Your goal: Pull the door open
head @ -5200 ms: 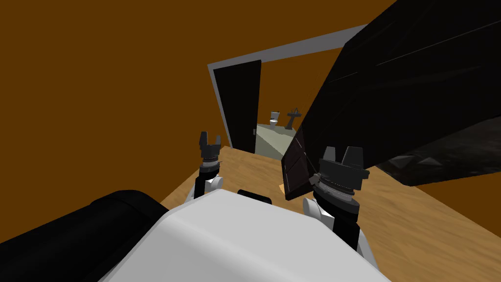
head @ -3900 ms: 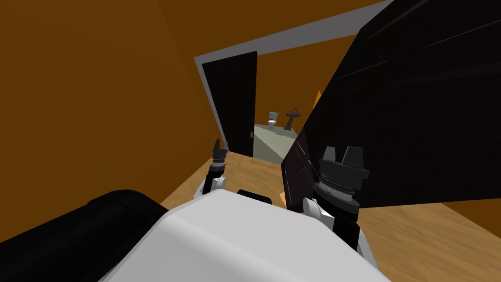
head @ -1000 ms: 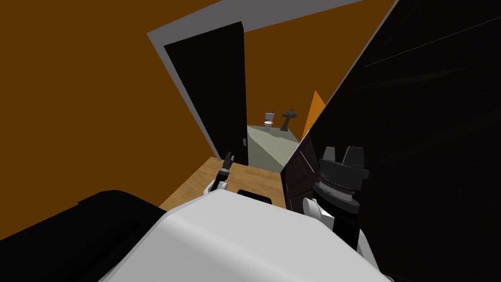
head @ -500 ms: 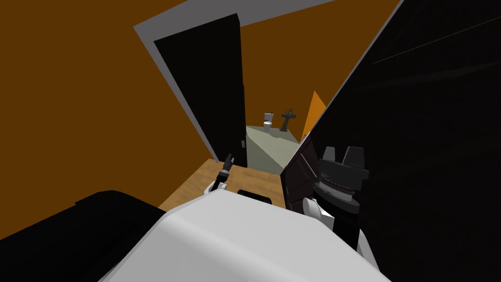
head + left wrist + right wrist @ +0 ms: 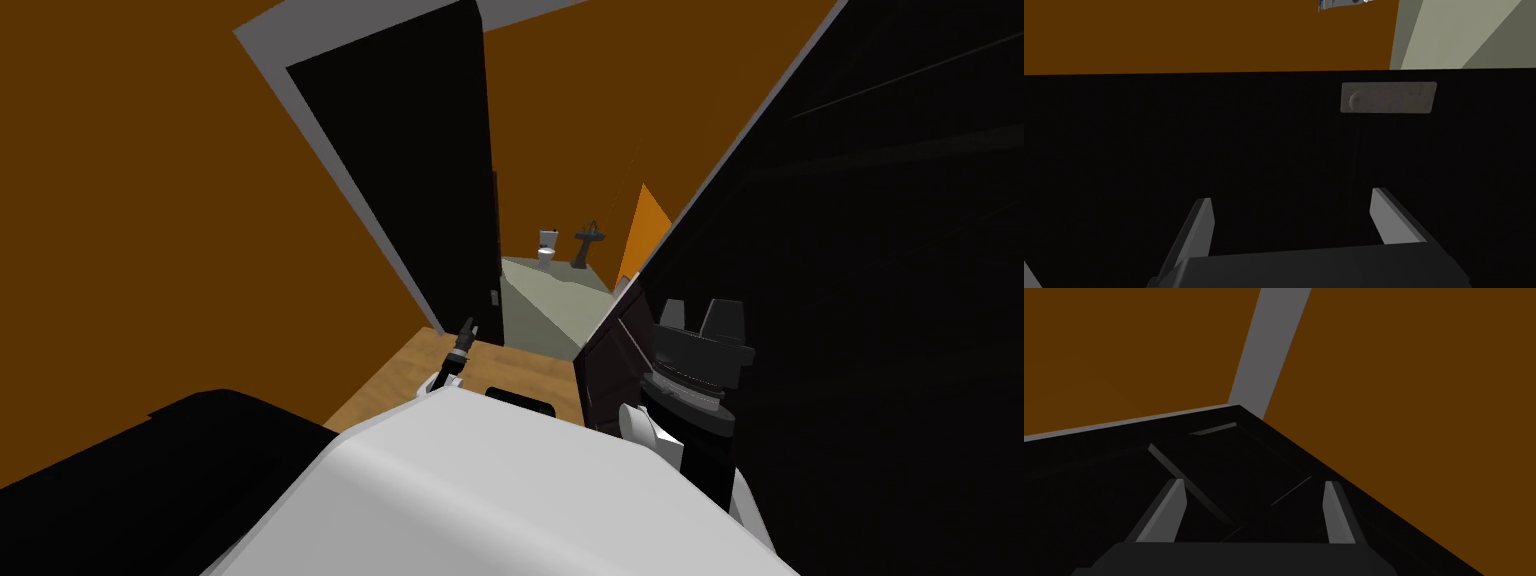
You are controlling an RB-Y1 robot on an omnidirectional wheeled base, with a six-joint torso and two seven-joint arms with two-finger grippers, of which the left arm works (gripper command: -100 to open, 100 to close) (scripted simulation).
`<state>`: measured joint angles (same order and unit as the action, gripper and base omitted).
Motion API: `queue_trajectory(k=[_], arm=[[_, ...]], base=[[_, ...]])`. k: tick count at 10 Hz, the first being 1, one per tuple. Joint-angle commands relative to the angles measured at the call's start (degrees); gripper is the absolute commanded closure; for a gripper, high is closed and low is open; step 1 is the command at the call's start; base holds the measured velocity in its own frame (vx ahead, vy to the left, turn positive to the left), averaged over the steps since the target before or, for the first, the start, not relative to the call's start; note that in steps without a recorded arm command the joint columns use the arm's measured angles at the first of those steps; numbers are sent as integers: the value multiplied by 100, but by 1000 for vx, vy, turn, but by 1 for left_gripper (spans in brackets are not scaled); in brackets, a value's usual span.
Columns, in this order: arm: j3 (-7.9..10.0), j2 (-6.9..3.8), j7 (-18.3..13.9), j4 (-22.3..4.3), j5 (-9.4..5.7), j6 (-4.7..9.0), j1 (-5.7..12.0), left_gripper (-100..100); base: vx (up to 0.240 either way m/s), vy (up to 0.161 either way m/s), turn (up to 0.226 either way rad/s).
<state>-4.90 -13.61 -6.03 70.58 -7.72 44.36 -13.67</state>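
Note:
A black door (image 5: pixel 420 170) hangs in a grey frame (image 5: pixel 330 150) and stands ajar, with a tiled room beyond it. On the door face near its free edge is a grey handle plate with a knob (image 5: pixel 1389 97), seen small in the head view as the handle (image 5: pixel 494 297). My left gripper (image 5: pixel 467 328) is low, just short of the door's free edge. In the left wrist view the left gripper (image 5: pixel 1291 210) is open, facing the black door face, with the handle plate ahead and off to one side, untouched. My right gripper (image 5: pixel 697 312) is held up beside my chest; the right gripper (image 5: pixel 1251 508) is open and empty.
A big black door leaf crowds my right side. A black rounded object (image 5: pixel 150 470) lies at my lower left. Brown walls flank a narrow strip of wooden floor (image 5: pixel 520 360). Beyond the doorway stand a toilet (image 5: pixel 547 245) and a sink (image 5: pixel 590 240).
I have moved closer to the door, which now looms larger. My left gripper has turned edge-on and reached forward to the door's free edge. The right arm has kept its pose.

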Motion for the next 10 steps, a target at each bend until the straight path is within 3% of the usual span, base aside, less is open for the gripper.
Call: queue_trajectory(k=[1, 10], arm=[[-13, -27, -37, -210, -11, 49, 59, -100], [-91, -193, -233, -1271, -80, 186, 346, -100]], base=[[99, -8, -20], [121, 6, -20]])
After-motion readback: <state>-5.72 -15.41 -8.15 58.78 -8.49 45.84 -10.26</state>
